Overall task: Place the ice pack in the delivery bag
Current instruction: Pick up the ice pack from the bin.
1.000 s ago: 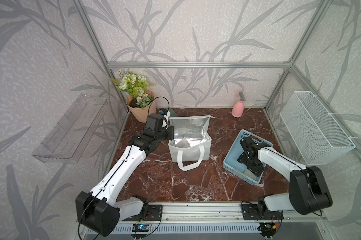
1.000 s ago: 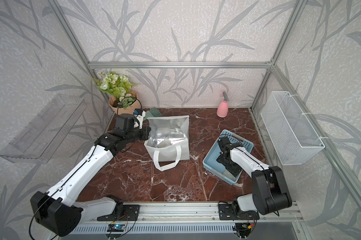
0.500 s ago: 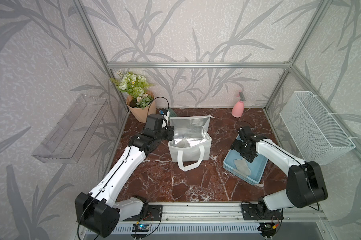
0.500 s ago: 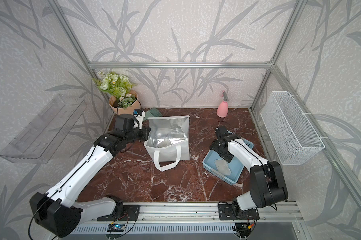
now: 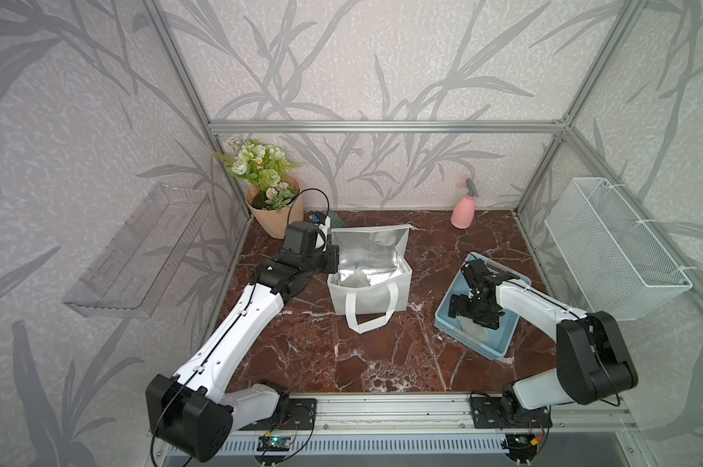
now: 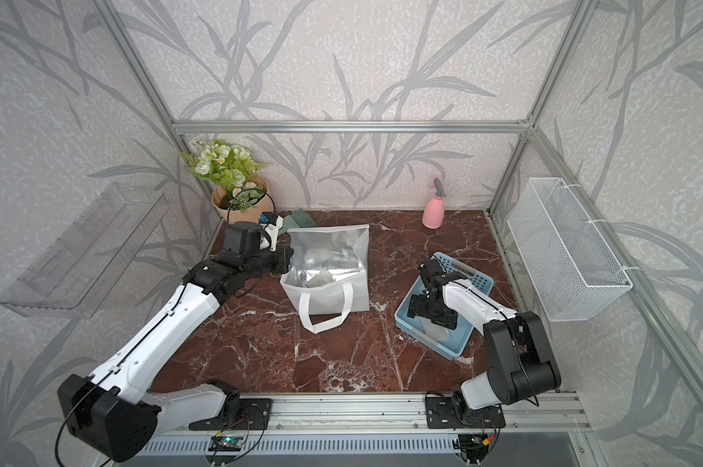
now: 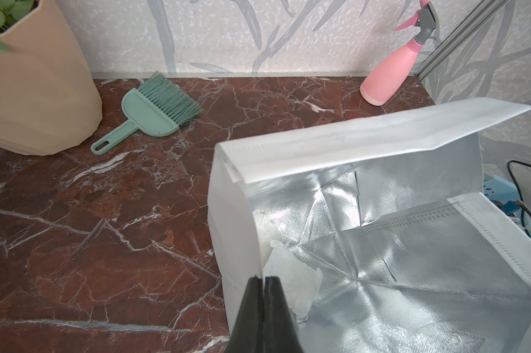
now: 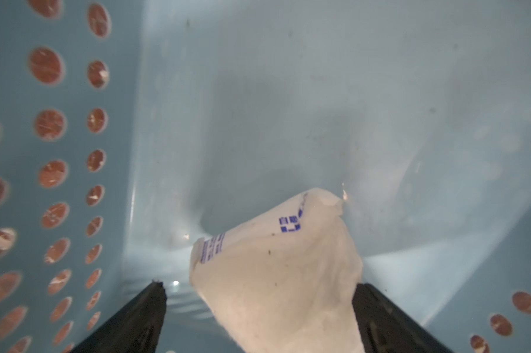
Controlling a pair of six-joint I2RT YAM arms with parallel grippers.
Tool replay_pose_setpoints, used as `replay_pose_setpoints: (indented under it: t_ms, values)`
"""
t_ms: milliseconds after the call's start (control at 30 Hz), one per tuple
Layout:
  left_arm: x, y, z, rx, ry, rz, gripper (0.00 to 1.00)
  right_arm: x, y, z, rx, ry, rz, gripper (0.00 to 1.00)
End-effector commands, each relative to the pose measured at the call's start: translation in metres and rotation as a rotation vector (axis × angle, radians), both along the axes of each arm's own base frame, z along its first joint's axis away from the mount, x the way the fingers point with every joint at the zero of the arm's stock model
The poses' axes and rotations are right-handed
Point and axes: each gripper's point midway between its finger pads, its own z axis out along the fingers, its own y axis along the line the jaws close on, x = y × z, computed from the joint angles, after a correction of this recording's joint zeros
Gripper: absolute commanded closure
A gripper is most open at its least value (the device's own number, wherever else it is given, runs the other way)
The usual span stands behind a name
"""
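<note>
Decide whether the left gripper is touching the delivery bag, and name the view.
Touching. The left wrist view shows the left gripper with jaws shut on the delivery bag at its side rim.

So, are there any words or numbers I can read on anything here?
On the ice pack in the tray: blue print, too blurred to read.
Nothing else shows any words, numbers or signs.
</note>
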Motion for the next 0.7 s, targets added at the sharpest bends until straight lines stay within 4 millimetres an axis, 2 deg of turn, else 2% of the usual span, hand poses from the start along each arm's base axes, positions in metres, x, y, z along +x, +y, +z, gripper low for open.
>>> replay_pose_setpoints:
  t_ms: [0, 167, 233, 367, 500, 567, 667]
  values:
    - [-0.003, 0.0, 0.01, -0.005, -0.022, -0.011, 0.98, -0.002, -0.005, -0.008, -0.03, 0.015, 0.036, 0.01]
    - [-0.005, 0.0, 0.009, -0.008, -0.019, -0.012, 0.97, -0.003, -0.003, -0.02, -0.036, 0.061, 0.061, 0.05]
    - [-0.007, 0.002, 0.008, -0.006, -0.02, -0.009, 0.97, -0.005, -0.004, -0.022, -0.036, 0.067, 0.062, 0.1]
    - [-0.008, 0.002, 0.009, -0.008, -0.024, -0.007, 0.96, -0.007, -0.004, -0.02, -0.035, 0.063, 0.058, 0.27]
    - [-0.008, 0.003, 0.009, -0.006, -0.024, -0.005, 0.96, -0.007, -0.003, -0.009, -0.02, 0.037, 0.047, 0.5]
    - [-0.007, 0.002, 0.009, -0.007, -0.023, -0.007, 0.96, -0.006, -0.003, -0.001, -0.017, 0.012, 0.037, 0.56]
    - [-0.007, 0.002, 0.008, -0.007, -0.02, -0.008, 0.96, -0.003, -0.005, 0.015, -0.017, -0.039, 0.027, 0.57]
